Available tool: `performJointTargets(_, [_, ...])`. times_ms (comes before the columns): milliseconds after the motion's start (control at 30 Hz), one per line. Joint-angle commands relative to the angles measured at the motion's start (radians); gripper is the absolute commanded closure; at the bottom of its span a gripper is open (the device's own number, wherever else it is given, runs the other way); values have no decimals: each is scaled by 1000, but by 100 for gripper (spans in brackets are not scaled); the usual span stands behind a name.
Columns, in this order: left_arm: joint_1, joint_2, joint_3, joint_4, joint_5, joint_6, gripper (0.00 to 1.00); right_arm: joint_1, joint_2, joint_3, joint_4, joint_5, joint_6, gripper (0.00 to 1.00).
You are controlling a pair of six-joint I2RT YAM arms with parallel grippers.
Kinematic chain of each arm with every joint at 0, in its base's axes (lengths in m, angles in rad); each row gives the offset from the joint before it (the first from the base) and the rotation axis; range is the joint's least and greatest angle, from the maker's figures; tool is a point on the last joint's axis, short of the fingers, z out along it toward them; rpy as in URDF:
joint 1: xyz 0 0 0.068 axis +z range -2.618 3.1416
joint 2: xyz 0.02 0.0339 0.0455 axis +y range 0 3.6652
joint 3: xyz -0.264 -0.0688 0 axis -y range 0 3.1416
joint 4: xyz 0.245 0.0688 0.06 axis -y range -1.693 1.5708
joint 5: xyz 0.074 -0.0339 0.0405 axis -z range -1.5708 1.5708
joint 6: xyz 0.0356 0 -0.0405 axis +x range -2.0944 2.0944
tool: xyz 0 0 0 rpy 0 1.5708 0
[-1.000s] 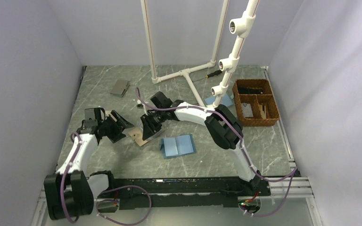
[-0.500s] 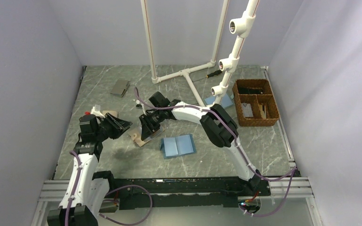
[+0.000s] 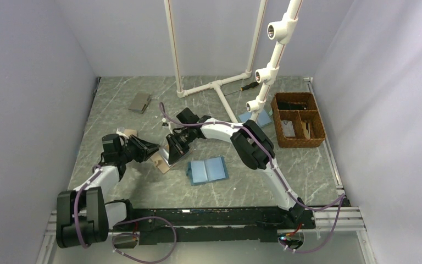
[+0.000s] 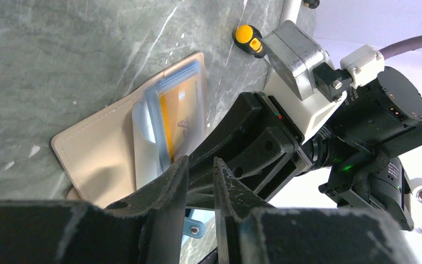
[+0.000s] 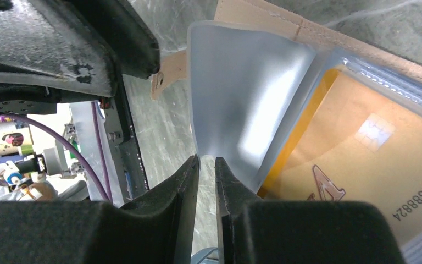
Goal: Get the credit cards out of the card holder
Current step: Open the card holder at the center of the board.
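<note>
Right wrist shows the right gripper (image 5: 207, 162) nearly closed, the card holder's (image 5: 255, 17) clear flap (image 5: 236, 88) at its tips; pinched or not, unclear. The left gripper (image 4: 199, 168) stands narrowly parted, empty.

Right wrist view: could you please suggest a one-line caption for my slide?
Right tool, nearly closed, at the frosted sleeve flap of the card holder; orange card inside.
</note>
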Motion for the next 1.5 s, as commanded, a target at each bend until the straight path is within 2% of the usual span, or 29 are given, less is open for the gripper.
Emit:
performJointTargets(0, [-13, 56, 38, 145, 50, -3, 71, -6, 6, 41, -10, -22, -2, 79])
performJointTargets(200, [-57, 130, 49, 162, 31, 9, 71, -7, 10, 42, -8, -33, 2, 78])
performJointTargets(333, [-78, 200, 66, 150, 0, 23, 76, -10, 7, 42, -9, -32, 2, 78])
performJointTargets(500, [-83, 255, 116, -54, -93, 74, 86, -35, -8, 54, -35, -20, -30, 74])
performJointTargets(600, [-83, 311, 134, -124, -133, 107, 87, -65, -41, 61, -59, -7, -83, 69])
performJointTargets(733, [-82, 399, 126, -51, -96, 117, 87, -96, -80, 64, -94, -6, -163, 66])
performJointTargets(933, [-83, 467, 101, 110, -18, 107, 85, -126, -99, 64, -95, 84, -195, 70])
performJointTargets(1233, [-83, 395, 123, 72, -25, 138, 80, -129, -46, 130, -124, 185, -261, 68])
performJointTargets(1467, [-85, 440, 129, 138, 14, 108, 74, -138, -23, 131, -133, 225, -293, 66])
